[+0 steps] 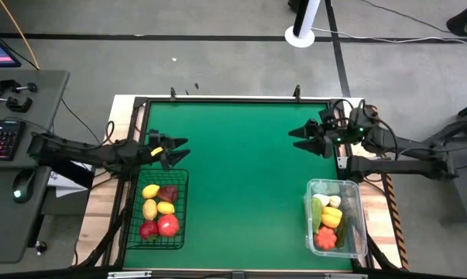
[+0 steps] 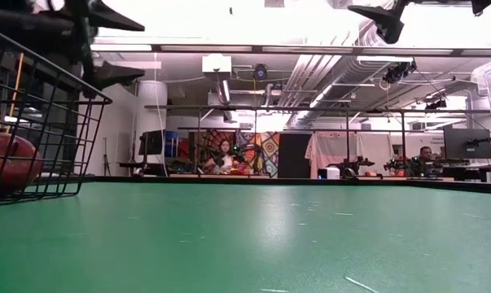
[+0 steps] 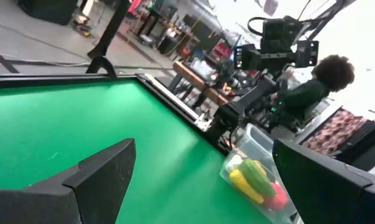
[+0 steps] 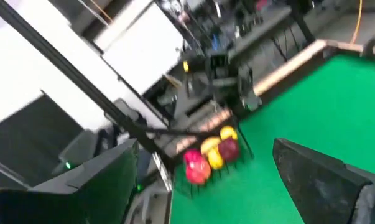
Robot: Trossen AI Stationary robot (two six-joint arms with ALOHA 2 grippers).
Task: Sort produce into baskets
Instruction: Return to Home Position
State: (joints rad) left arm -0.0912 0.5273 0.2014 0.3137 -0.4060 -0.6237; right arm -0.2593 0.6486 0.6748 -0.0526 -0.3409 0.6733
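Note:
The black wire mesh basket (image 1: 157, 208) stands at the table's near left and holds yellow and red produce (image 1: 159, 211). The clear plastic basket (image 1: 337, 215) stands at the near right and holds green, yellow, white and orange produce (image 1: 328, 219). My left gripper (image 1: 177, 150) is open and empty, just beyond the wire basket's far edge. My right gripper (image 1: 301, 138) is open and empty, beyond the plastic basket. Both point toward the table's middle. The left wrist view shows the plastic basket (image 3: 257, 175); the right wrist view shows the wire basket (image 4: 206, 155).
The green table top (image 1: 241, 170) lies bare between the two baskets. A raised frame (image 1: 233, 99) runs along the table's far edge. A desk with a keyboard (image 1: 1, 139) stands left of the table. People sit in the room behind (image 2: 225, 155).

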